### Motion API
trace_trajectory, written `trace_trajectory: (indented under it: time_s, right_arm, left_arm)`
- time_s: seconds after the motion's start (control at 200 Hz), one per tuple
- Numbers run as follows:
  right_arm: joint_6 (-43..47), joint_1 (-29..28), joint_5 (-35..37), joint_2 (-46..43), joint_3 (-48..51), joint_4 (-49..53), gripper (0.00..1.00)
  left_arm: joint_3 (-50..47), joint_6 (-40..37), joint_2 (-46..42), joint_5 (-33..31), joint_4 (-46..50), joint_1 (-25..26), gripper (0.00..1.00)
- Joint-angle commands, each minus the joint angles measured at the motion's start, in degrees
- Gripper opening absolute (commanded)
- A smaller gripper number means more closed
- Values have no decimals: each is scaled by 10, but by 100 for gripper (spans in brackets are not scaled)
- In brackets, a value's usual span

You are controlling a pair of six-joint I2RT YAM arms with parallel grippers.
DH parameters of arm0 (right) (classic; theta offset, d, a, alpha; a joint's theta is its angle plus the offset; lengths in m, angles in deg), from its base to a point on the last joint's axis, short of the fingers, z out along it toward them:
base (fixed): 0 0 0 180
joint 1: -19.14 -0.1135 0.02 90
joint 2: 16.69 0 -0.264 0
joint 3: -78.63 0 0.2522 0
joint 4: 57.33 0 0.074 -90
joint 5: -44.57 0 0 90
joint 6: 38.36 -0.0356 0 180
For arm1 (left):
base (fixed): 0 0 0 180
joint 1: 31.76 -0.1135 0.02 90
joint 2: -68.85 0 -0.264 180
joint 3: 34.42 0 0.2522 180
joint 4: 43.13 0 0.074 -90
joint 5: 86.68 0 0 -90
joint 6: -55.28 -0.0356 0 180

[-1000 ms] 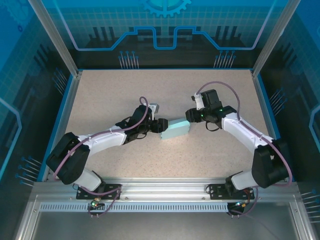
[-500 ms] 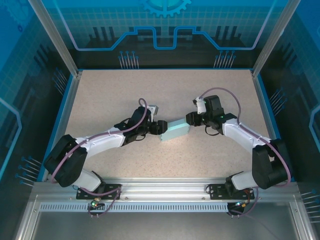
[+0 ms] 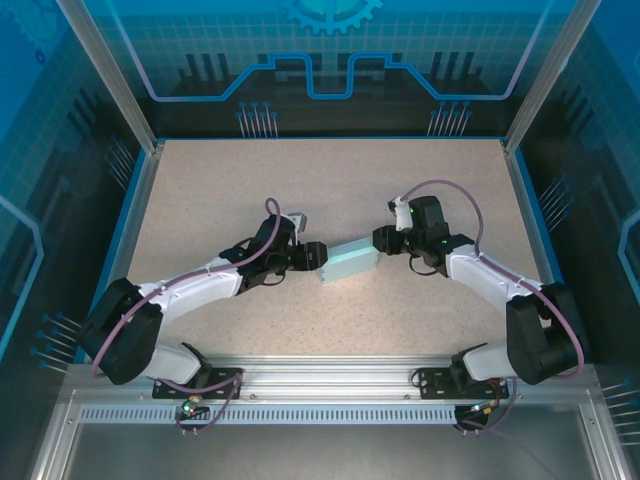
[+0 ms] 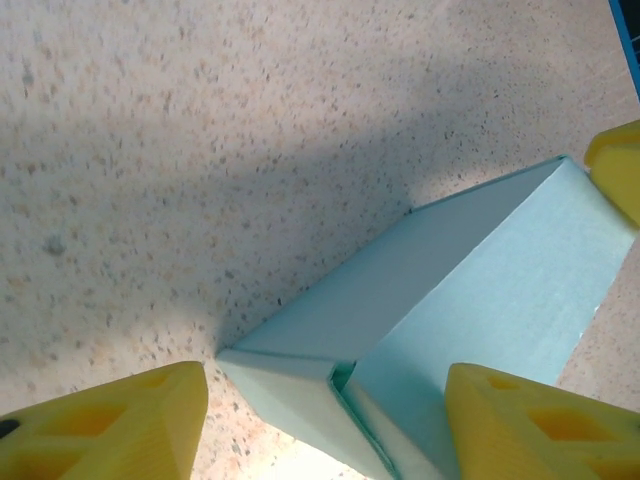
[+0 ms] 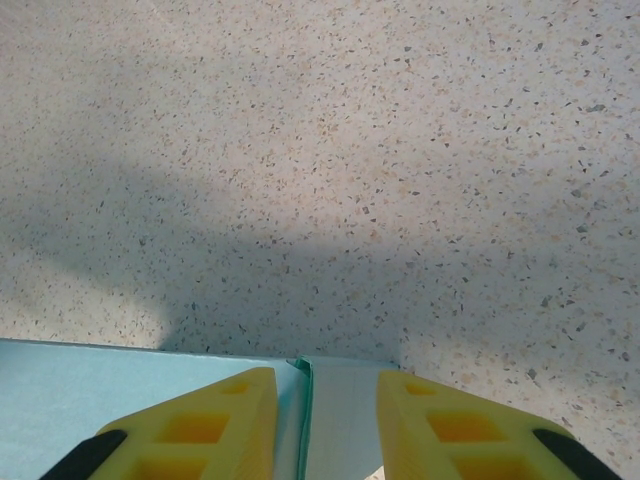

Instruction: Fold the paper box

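Note:
The paper box [image 3: 351,262] is a pale cyan, closed rectangular box lying on the table's middle, slanting up to the right. My left gripper [image 3: 318,256] is at its lower-left end. In the left wrist view the left gripper [image 4: 325,400] stands open. Its fingers [image 4: 110,425] straddle the box's corner [image 4: 300,385], and the left finger is clear of the card. My right gripper [image 3: 381,240] is at the upper-right end. In the right wrist view the right gripper [image 5: 325,385] has its jaws narrow, with a gap, over the paper box's end seam [image 5: 304,400]. One right finger [image 4: 618,165] shows at the far end in the left wrist view.
The speckled beige tabletop [image 3: 300,180] is bounded by a blue rim [image 3: 135,200] and aluminium frame posts [image 3: 110,80]. Both arm bases are bolted on the rail [image 3: 330,380] at the near edge.
The right gripper's jaws have narrowed and it has settled at the box's end. The left arm has shifted slightly. The box has barely moved.

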Motion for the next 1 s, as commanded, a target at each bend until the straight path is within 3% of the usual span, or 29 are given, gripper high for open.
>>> trace_trajectory:
  time_s: [0.0, 0.265, 0.535, 0.775, 0.995]
  right_arm:
    - [-1, -12, 26, 22, 31, 102, 32]
    - [9, -5, 14, 35, 28, 133, 32]
    - [-13, 15, -47, 43, 57, 118, 29]
    - [-23, 27, -104, 48, 63, 93, 24]
    - [-22, 39, -161, 22, 62, 89, 32]
  left_arm:
    - [-40, 34, -1, 30, 2, -2, 61]
    - [-110, 70, 38, 47, -46, -2, 52]
    - [-142, 81, 46, 39, -68, -10, 40]
    - [-96, 55, 48, 35, -65, -45, 35]
    - [-58, 22, 59, 37, -45, -46, 35]
